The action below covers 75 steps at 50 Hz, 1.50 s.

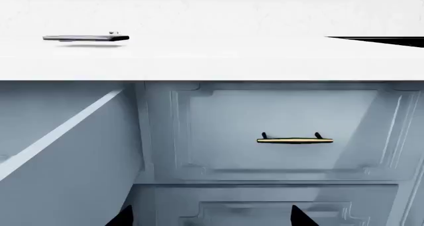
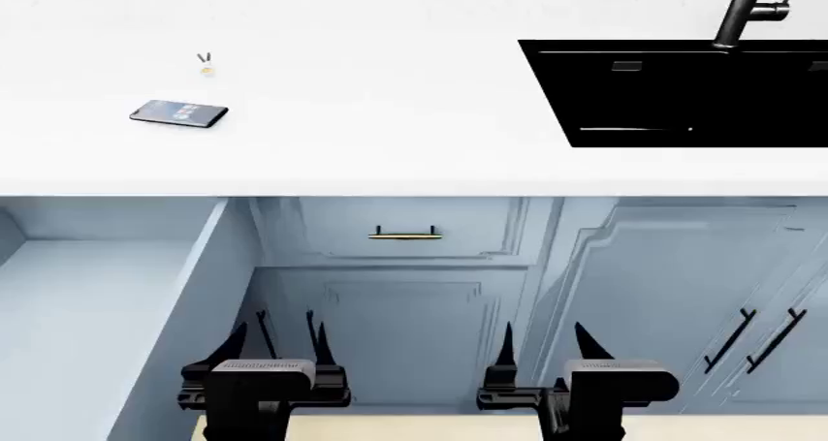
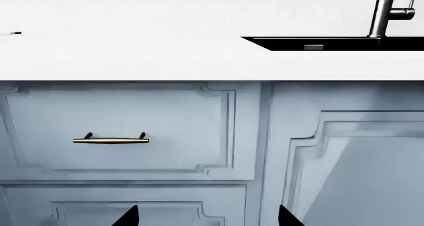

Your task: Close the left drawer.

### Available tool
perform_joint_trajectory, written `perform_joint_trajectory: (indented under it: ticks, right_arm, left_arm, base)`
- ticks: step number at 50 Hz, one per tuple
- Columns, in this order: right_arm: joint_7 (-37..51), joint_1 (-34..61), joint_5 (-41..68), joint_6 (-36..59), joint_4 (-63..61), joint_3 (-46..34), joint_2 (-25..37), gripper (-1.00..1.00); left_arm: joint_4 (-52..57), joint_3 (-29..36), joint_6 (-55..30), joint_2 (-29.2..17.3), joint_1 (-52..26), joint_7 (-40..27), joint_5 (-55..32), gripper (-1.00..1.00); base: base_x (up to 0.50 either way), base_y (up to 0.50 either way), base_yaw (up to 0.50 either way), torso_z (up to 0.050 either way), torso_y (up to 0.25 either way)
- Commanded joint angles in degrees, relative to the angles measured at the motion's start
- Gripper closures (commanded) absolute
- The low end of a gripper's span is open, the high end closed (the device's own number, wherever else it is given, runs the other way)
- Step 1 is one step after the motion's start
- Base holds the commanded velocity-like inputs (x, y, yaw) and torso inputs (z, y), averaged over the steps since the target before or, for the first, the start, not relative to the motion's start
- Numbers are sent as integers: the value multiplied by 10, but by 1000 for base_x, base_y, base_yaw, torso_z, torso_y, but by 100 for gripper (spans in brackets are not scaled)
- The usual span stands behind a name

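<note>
Under the white countertop (image 2: 388,160), at far left: left drawer (image 2: 91,325) pulled well out, side wall just beside left gripper (image 2: 266,349); front panel and handle cut off by frame. Clear gap ahead to narrower drawer front (image 2: 403,230). Left gripper and right gripper (image 2: 557,354): jaws spread, holding nothing, touching nothing.

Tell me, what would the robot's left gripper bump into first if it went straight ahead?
Probably the lower pale blue-grey moulded cabinet door, not the open left drawer beside the left gripper; depth is unclear.
</note>
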<state>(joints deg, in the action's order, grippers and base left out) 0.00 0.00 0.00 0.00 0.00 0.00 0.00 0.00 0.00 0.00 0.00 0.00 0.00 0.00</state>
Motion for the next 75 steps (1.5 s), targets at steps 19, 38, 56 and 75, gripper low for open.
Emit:
perform_joint_trajectory:
  ticks: [19,38,56,75]
  right_arm:
    - [44,1,31,0,2,-40,34,-100]
    - [57,0,51,-12,2,-54,48,-100]
    - [83,-6,62,10,-28,-58,61,-100]
    - [-14,406,11,899,-598,-73,68,-100]
  left_arm:
    - [13,42,-29,-35,0,-42,-30,-100]
    - [4,57,-11,-47,-2,-52,-50,-100]
    - [71,70,-21,-69,20,-51,-78,-100]
    - [526,3,-386,-522,-313,-521,-798,-100]
  base:
    - [0,0,0,0,0]
    - [0,0,0,0,0]
    - [-17,0,0,0,0]
    - [0,0,0,0,0]
